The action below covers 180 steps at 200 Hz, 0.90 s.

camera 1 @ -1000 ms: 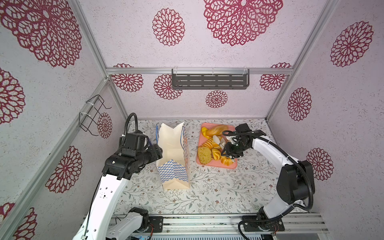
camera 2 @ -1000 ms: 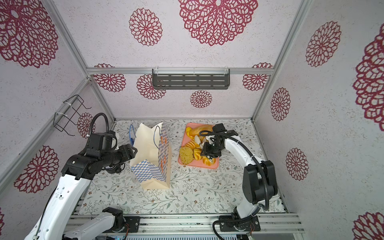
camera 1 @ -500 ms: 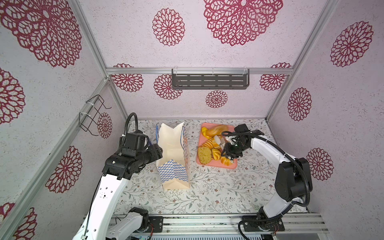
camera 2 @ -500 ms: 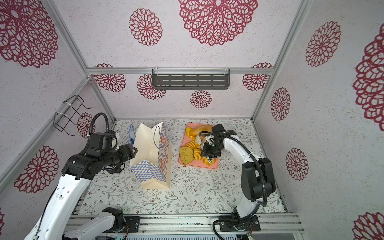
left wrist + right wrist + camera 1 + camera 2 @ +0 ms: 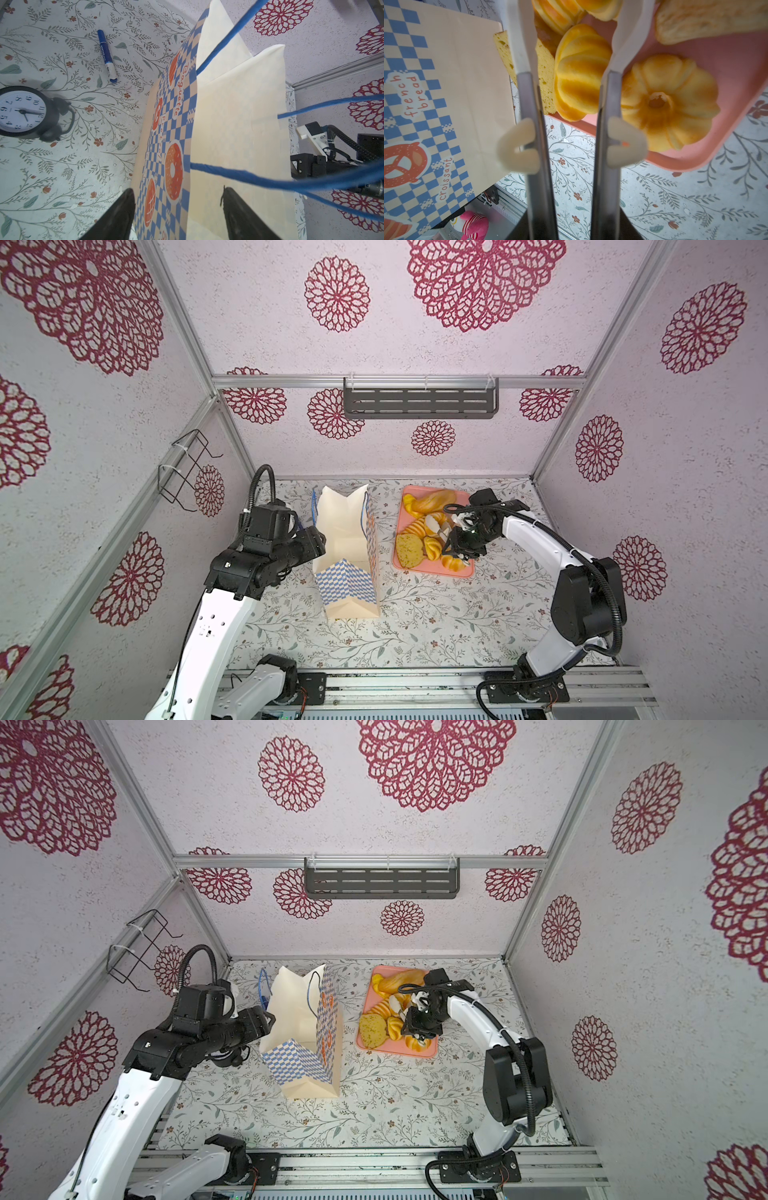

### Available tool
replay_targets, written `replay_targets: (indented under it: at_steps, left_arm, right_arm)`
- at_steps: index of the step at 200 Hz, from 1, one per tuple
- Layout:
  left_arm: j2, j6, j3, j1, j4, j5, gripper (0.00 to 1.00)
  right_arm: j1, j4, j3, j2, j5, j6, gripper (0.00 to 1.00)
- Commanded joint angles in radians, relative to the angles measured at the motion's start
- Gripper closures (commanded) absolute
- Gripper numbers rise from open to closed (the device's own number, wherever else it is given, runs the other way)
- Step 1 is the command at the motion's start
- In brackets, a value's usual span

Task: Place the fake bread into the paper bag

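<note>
Tall blue-checkered cream paper bag (image 5: 349,585) upright, black left gripper (image 5: 176,191) gaping astride its left wall without pinching, golden-yellow fake bread (image 5: 432,502) on flat pink plastic tray (image 5: 726,68) beside bag, right gripper (image 5: 571,62) narrowly parted around ridged roll (image 5: 579,83) lying there

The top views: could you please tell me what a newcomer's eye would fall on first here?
The tall checkered paper bag standing open left of centre draws the eye first, the left tool straddling its wall. Beside it, golden fake bread crowds a pink tray, with the right tool poised over it.
</note>
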Motion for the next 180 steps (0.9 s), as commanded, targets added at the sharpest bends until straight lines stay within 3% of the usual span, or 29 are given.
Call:
replay_targets:
  at_steps: [1,103,180]
  left_arm:
    - [-0.011,-0.008,-0.014,-0.009,0.026,-0.002,0.3]
    - [-0.02,-0.012,-0.024,-0.01,0.028,-0.001,0.29]
    - [-0.025,-0.015,-0.017,-0.011,0.025,-0.003,0.29]
  right_arm:
    - [0.003,-0.019,0.041,-0.038,-0.002,-0.025,0.59]
    - [0.005,-0.032,0.118,0.054,0.014,-0.045,0.62]
    - [0.007,-0.07,0.093,-0.006,0.019,-0.056,0.63]
